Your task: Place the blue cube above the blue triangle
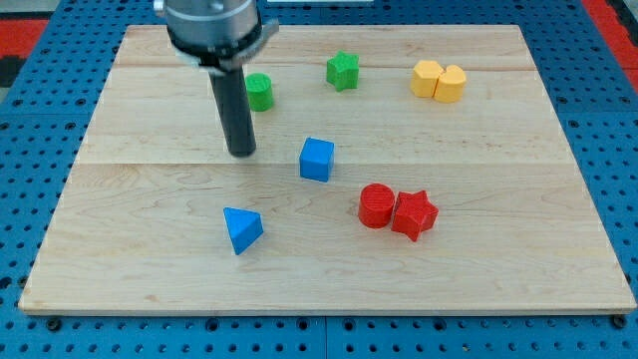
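Observation:
The blue cube (317, 160) sits near the middle of the wooden board (498, 249). The blue triangle (242, 229) lies below it and to its left. My tip (241, 153) rests on the board to the left of the blue cube, a short gap away and not touching it. The tip is above the blue triangle, well apart from it. The dark rod rises from the tip to the arm's head at the view's top left.
A green cylinder (259, 92) stands just right of the rod, partly hidden by it. A green star (343, 71) is at top centre. Two yellow blocks (439, 81) touch at top right. A red cylinder (376, 205) and a red star (415, 214) touch right of the triangle.

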Tool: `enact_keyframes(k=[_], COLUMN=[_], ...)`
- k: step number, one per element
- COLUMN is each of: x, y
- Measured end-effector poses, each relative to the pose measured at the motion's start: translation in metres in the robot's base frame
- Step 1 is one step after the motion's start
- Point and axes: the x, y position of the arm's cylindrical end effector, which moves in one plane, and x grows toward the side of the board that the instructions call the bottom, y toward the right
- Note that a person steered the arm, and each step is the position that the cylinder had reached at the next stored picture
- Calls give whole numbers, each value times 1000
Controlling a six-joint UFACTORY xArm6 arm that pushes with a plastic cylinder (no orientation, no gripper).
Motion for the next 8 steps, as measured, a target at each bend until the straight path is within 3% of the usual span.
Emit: enact_keyframes(k=[1,2,3,4,5,6,8], x=[-22,-8,51,71,34,4,49], y=[72,138,121,90,117,101,53])
